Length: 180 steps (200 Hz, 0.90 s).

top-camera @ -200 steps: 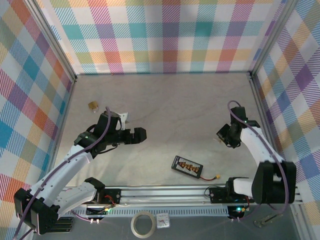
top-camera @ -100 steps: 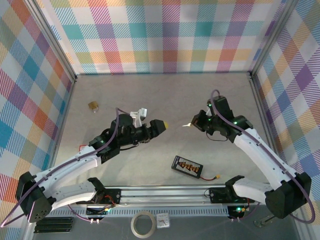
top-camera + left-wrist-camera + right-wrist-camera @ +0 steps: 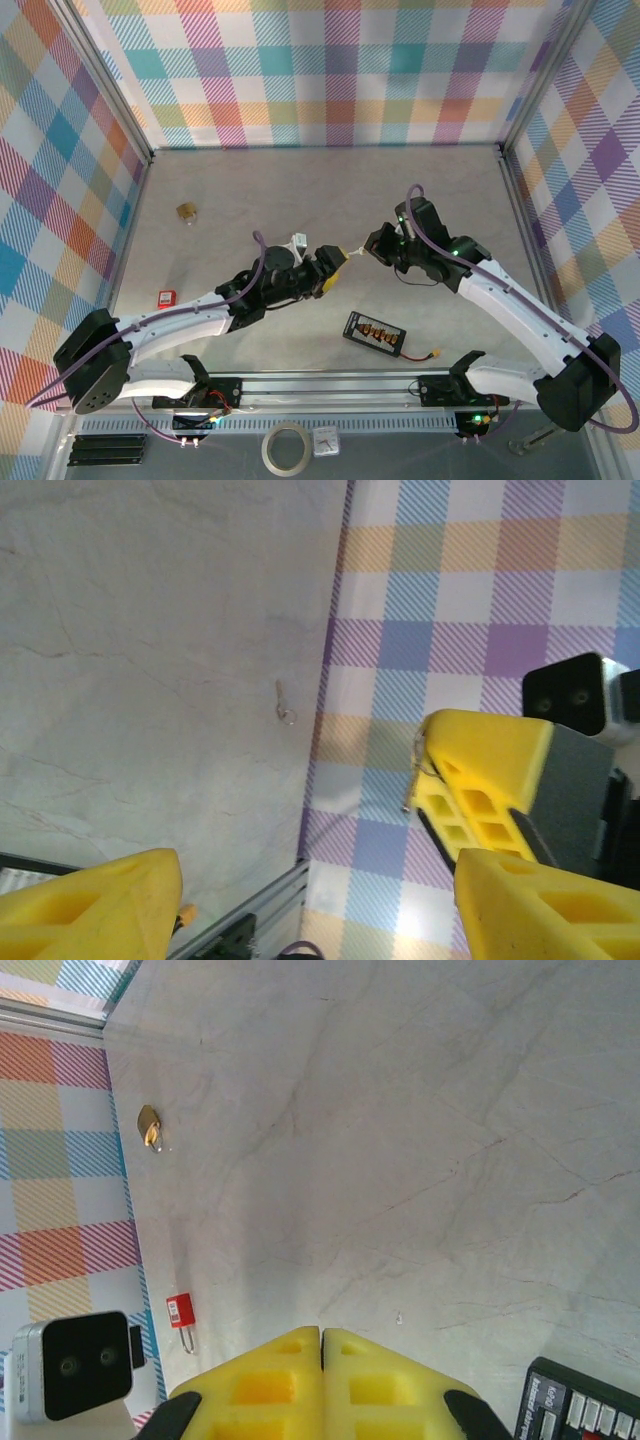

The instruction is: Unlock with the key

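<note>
We are pinching the key (image 3: 411, 780) in our right gripper (image 3: 321, 1340), jaws together on it. We are holding our left gripper (image 3: 336, 268) just beside it, jaws apart.

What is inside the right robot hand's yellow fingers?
A thin metal piece, probably the key, pokes out of the shut right gripper. The rest is hidden between the fingers.
</note>
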Available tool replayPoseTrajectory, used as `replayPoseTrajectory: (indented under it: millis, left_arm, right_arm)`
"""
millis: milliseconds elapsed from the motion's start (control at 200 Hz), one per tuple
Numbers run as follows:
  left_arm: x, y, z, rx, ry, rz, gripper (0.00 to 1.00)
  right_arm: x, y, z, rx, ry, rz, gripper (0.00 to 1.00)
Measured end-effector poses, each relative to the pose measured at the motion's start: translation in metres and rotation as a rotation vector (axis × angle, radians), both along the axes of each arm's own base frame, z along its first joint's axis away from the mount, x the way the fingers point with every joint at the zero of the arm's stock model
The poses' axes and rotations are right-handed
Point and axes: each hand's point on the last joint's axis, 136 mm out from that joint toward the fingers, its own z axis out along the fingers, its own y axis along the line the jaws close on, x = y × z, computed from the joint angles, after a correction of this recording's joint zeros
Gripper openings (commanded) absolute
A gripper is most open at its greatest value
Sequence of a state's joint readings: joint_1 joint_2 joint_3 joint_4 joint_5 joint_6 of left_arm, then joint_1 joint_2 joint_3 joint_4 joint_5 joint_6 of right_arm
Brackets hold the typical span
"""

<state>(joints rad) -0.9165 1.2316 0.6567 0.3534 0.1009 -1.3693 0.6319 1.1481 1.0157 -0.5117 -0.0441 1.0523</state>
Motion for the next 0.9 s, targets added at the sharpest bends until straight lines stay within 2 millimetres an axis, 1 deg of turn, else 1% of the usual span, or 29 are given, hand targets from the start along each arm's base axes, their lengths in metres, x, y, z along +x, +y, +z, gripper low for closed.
replayPoseTrajectory:
  millis: [115, 320, 535, 600, 730, 820, 900]
  left_arm:
    - [0.003, -0.001, 0.006, -0.040, 0.003, 0.045, 0.72]
    - [0.008, 0.001, 0.010, -0.098, 0.006, 0.112, 0.67]
    - [0.011, -0.003, 0.003, -0.100, 0.021, 0.127, 0.57]
    - [0.010, -0.005, 0.000, -0.096, 0.026, 0.127, 0.57]
    - [0.009, -0.008, -0.008, -0.084, 0.041, 0.123, 0.58]
    - [0.009, -0.010, -0.011, -0.084, 0.052, 0.124, 0.63]
    - [0.011, -0.011, -0.008, -0.117, 0.062, 0.136, 0.69]
  right_arm:
    - [-0.003, 0.003, -0.005, 0.004, 0.012, -0.002, 0.00]
    - [-0.005, 0.010, -0.010, 0.039, 0.024, -0.011, 0.00]
    - [-0.007, 0.019, -0.007, 0.071, 0.023, -0.012, 0.00]
    - [-0.006, 0.019, -0.009, 0.079, 0.026, -0.018, 0.00]
    - [-0.007, 0.018, -0.015, 0.077, 0.039, -0.026, 0.00]
    - [-0.008, 0.018, -0.016, 0.078, 0.042, -0.026, 0.00]
    - [-0.008, 0.019, -0.014, 0.086, 0.034, -0.025, 0.00]
